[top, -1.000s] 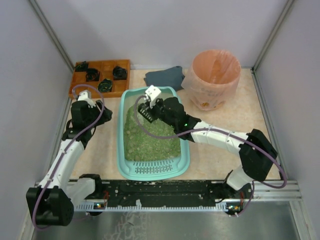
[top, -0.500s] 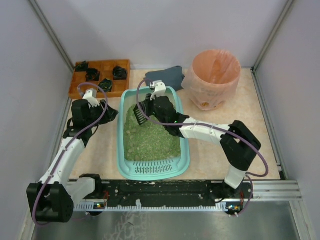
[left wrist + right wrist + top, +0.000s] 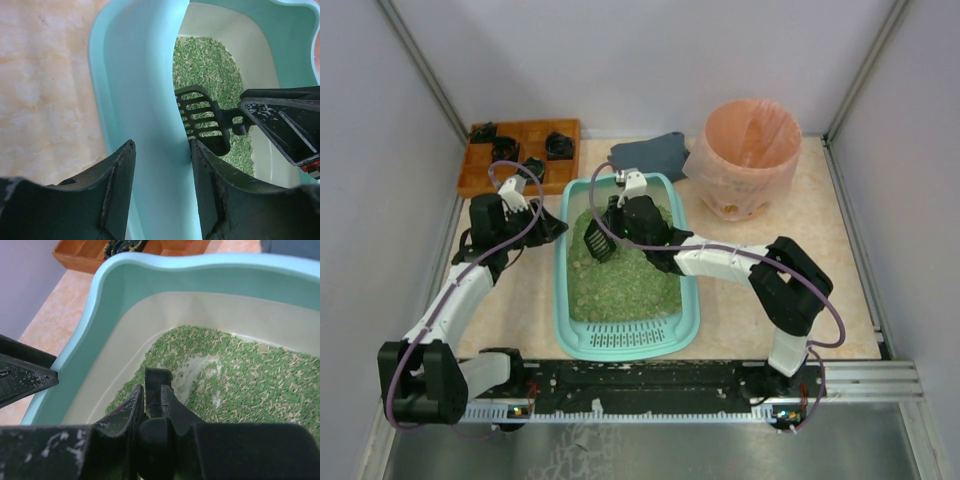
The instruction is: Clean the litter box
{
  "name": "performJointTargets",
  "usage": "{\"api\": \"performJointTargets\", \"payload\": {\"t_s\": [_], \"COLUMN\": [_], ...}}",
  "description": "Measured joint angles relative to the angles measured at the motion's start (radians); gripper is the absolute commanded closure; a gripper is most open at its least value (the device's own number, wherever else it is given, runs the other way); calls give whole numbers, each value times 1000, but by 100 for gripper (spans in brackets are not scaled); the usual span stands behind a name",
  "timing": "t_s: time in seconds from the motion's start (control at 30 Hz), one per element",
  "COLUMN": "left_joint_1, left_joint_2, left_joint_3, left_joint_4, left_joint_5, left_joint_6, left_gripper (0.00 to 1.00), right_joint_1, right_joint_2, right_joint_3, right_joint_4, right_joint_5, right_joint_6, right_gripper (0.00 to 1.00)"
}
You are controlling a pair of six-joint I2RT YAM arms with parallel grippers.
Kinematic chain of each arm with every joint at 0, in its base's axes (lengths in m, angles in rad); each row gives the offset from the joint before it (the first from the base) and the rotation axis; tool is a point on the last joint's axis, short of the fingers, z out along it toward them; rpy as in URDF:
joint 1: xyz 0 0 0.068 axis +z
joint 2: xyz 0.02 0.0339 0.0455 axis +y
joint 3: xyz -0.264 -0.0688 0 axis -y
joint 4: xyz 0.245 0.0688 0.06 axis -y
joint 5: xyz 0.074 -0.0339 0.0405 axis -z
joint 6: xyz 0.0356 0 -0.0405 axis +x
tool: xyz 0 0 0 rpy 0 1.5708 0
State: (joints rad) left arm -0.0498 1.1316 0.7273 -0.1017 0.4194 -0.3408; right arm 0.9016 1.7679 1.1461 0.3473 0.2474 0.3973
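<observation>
The light teal litter box [image 3: 560, 290] lies mid-table with green litter in it and its slotted grille at the near end. My left gripper [image 3: 552, 228] straddles the box's left wall [image 3: 145, 100], one finger outside and one inside, closing on it. My right gripper [image 3: 618, 222] is shut on the handle of a black slotted scoop [image 3: 598, 240]. The scoop's head [image 3: 202, 117] rests on the litter close to the left wall. In the right wrist view the handle [image 3: 158, 377] stands between the jaws above a bare streak in the litter. The box's rim [image 3: 150, 270] curves behind it.
A round bin lined with a pink bag [image 3: 750, 155] stands at the back right. A dark grey cloth [image 3: 650, 153] lies behind the box. A brown wooden tray with black pieces [image 3: 520, 155] sits at the back left. Grey walls enclose the table.
My right gripper carried the scoop lower, onto the litter by the left wall. My left gripper moved right, onto the box's left wall.
</observation>
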Motion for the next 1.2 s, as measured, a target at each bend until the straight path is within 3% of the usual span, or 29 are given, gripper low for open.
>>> {"api": "performJointTargets", "payload": {"t_s": [0.53, 0.83, 1.2], "left_joint_1": [-8, -10, -11], "left_joint_2": [35, 36, 36], "left_joint_3": [8, 9, 9], "left_joint_4": [-3, -3, -3], "left_joint_5": [53, 53, 53], "left_joint_6": [1, 2, 2], "left_gripper": [47, 48, 48], "right_joint_1": [-9, -5, 14], "right_joint_2": [0, 0, -27], "right_joint_3": [-10, -127, -230], "right_joint_4": [-138, -9, 69], "right_joint_5": [-100, -82, -6], "right_joint_6": [253, 488, 657], "right_gripper": [100, 100, 100]}}
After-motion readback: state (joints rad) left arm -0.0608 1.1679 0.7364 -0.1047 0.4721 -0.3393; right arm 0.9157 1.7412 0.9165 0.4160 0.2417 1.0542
